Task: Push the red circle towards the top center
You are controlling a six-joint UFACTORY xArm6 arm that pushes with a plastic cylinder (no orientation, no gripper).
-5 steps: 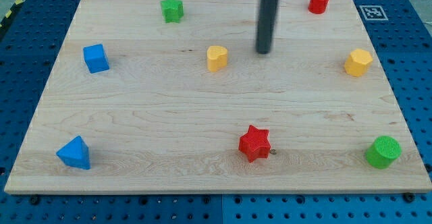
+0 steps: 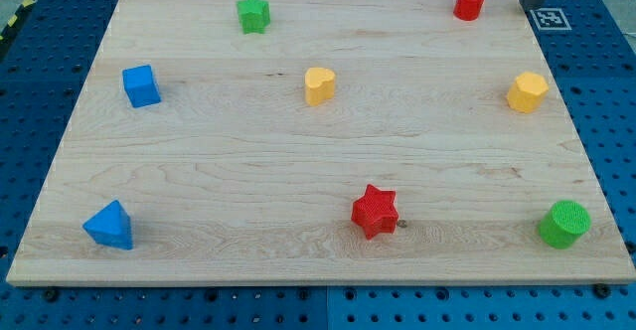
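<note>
The red circle [image 2: 469,2] stands near the top right corner of the wooden board [image 2: 298,151]. My tip [image 2: 535,4] shows at the view's top right edge, just off the board's corner, to the right of the red circle with a gap between them. Only the rod's lowest part is in view.
A green star [image 2: 253,14] is at the top left. A yellow heart [image 2: 319,85] is near the middle, a yellow hexagon [image 2: 528,91] at the right. A blue cube [image 2: 141,85], blue triangle [image 2: 109,225], red star [image 2: 375,211] and green circle [image 2: 563,223] lie lower.
My tip has moved from the board's upper middle, right of the yellow heart, to the top right corner beyond the red circle. No block has moved.
</note>
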